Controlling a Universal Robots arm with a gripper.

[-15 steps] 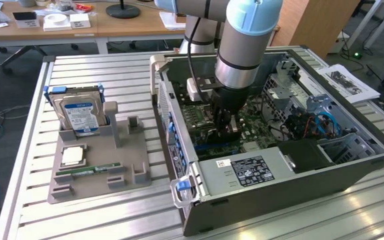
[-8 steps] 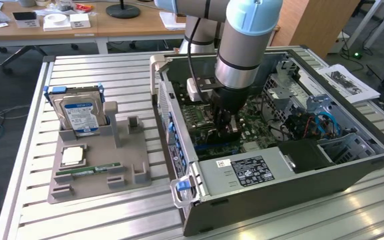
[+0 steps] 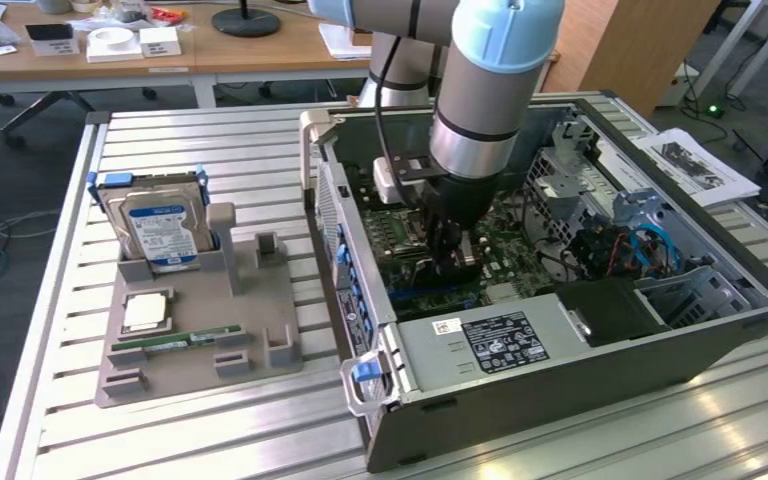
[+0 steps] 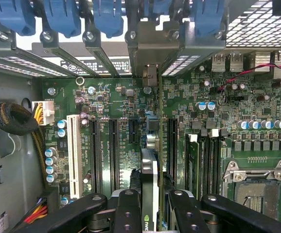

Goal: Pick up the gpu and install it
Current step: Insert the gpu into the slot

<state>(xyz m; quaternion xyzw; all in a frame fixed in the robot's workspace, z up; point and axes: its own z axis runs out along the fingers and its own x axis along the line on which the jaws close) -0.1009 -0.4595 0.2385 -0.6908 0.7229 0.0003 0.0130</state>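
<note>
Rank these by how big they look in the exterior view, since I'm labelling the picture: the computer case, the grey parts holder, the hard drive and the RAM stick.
1. Computer case, by far the largest.
2. Grey parts holder.
3. Hard drive, standing upright in the holder.
4. RAM stick, a narrow green strip lying flat on the holder.

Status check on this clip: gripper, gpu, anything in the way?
Gripper shut on gpu, inside the open case. Card edge-on over motherboard slots. No obstruction seen.

A lab or office workroom: a slatted metal workbench [image 3: 197,140] carries an open computer case [image 3: 584,360], with wooden desks [image 3: 224,50] behind.
</note>
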